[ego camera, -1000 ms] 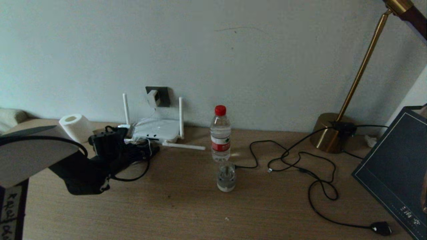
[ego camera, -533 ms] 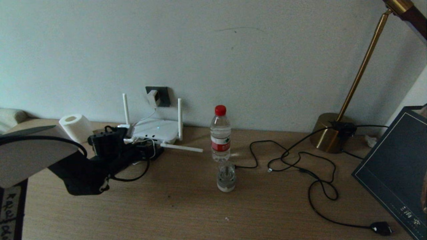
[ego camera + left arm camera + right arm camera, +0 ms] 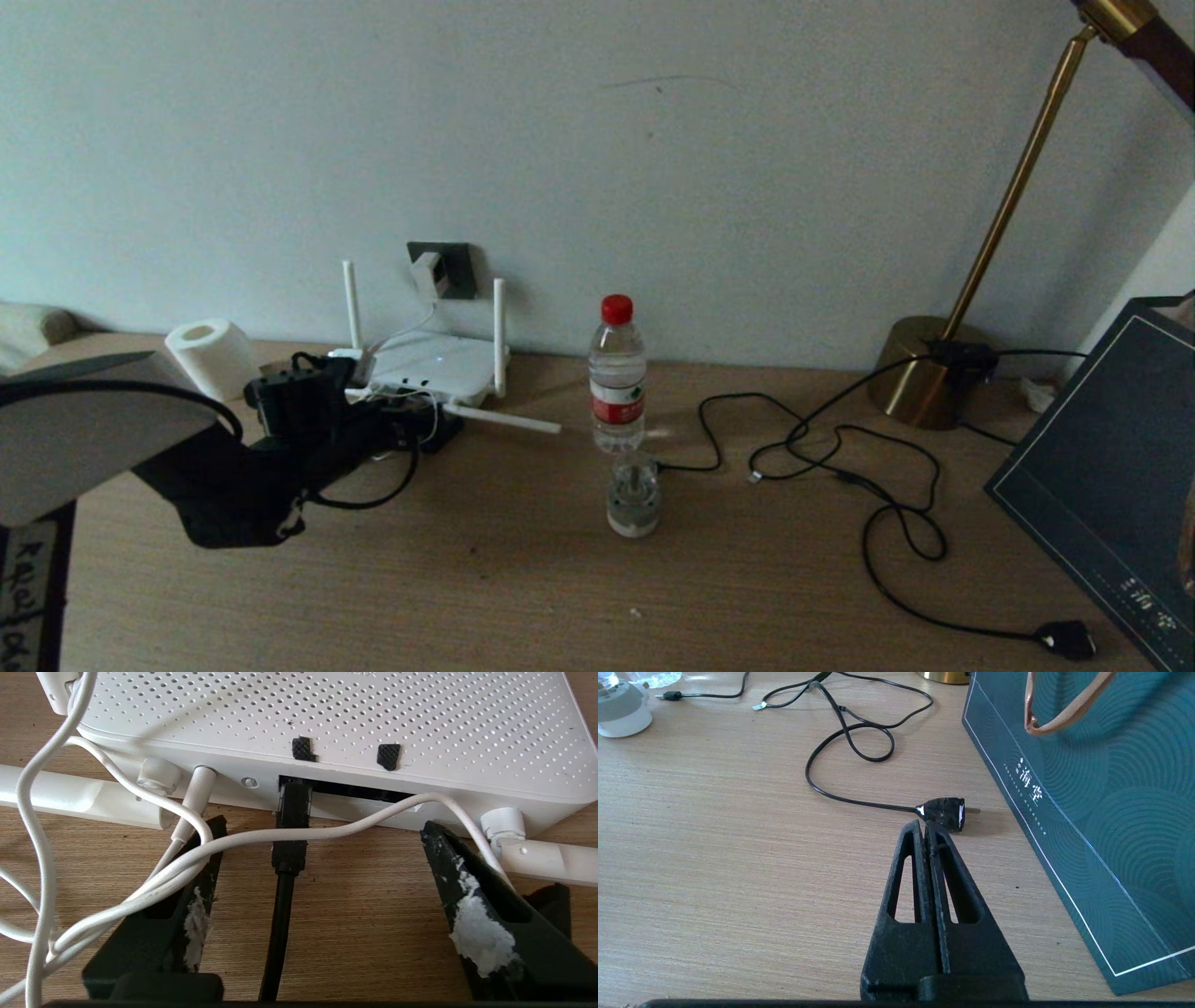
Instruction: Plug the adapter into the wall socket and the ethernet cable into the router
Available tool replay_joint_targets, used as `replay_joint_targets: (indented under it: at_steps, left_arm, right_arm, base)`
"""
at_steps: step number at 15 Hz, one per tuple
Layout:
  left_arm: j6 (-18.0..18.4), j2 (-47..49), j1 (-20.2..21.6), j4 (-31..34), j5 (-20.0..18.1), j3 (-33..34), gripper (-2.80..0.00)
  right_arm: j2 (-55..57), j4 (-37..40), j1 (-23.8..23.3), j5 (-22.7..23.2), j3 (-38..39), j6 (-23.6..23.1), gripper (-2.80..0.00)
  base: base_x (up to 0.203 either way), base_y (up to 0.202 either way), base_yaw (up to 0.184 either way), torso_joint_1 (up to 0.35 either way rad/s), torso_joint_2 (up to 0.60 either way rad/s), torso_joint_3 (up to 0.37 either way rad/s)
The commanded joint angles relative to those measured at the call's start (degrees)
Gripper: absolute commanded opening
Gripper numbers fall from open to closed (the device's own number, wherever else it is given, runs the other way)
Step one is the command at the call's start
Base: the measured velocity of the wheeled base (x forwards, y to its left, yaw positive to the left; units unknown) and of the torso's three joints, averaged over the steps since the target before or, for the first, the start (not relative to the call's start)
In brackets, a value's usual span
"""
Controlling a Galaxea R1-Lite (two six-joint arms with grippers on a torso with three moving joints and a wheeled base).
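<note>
Now we see left gripper (image 3: pixel 322 844) low at router (image 3: pixel 327 723) port row, jaws spread wide, gripping nothing. Ethernet cable (image 3: pixel 290 826) sits plugged in port between our fingers (image 3: pixel 467 896). Adapter (image 3: pixel 428 272) seated in wall socket (image 3: pixel 452 265) above router. Right gripper (image 3: pixel 924 828) parked over table (image 3: pixel 714 858), jaws pressed together, empty.

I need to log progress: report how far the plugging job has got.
Done: the adapter sits in the wall socket; the ethernet cable is seated in the router. In hand: nothing, the left gripper is open around the plug. Left: only withdrawing.
</note>
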Motion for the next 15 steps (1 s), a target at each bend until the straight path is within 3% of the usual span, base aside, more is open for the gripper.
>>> replay_joint_targets:
  at_steps: [1, 4, 8, 11, 12, 15]
  left_arm:
    - [-0.01, -0.21, 0.02, -0.35, -0.10, 0.03, 0.00]
    - [-0.04, -2.28, -0.04, -0.35, -0.23, 2.42, 0.00]
    - [-0.03, -7.46, -0.13, -1.19, -1.07, 10.54, 0.00]
    - [0.26, -7.72, -0.07, -8.27, -1.30, 17.33, 0.00]
    - [0.27, -7.55, -0.07, -10.52, -1.31, 19.03, -2.80]
    - [0.17, -8.06, 0.02, -11.88, -1.41, 22.47, -2.80]
  right_arm:
    - [0.09, 0.05, 0.02, 0.02, 0.01, 0.00, -2.80]
    - [0.09, 0.05, 0.02, 0.02, 0.01, 0.00, -2.80]
    - [0.09, 0.05, 0.02, 0.02, 0.01, 0.00, -2.80]
    - [0.09, 0.05, 0.02, 0.02, 0.01, 0.00, -2.80]
    - [0.09, 0.05, 0.02, 0.02, 0.01, 0.00, -2.80]
    - [0.09, 0.05, 0.02, 0.02, 0.01, 0.00, -2.80]
  base:
    - [0.000, 0.000, 0.000, 0.000, 0.00, 0.000]
    - [0.000, 0.000, 0.000, 0.000, 0.00, 0.000]
    - [0.000, 0.000, 0.000, 0.000, 0.00, 0.000]
    - [0.000, 0.000, 0.000, 0.000, 0.00, 0.000]
    - [0.000, 0.000, 0.000, 0.000, 0.00, 0.000]
    - [0.000, 0.000, 0.000, 0.000, 0.00, 0.000]
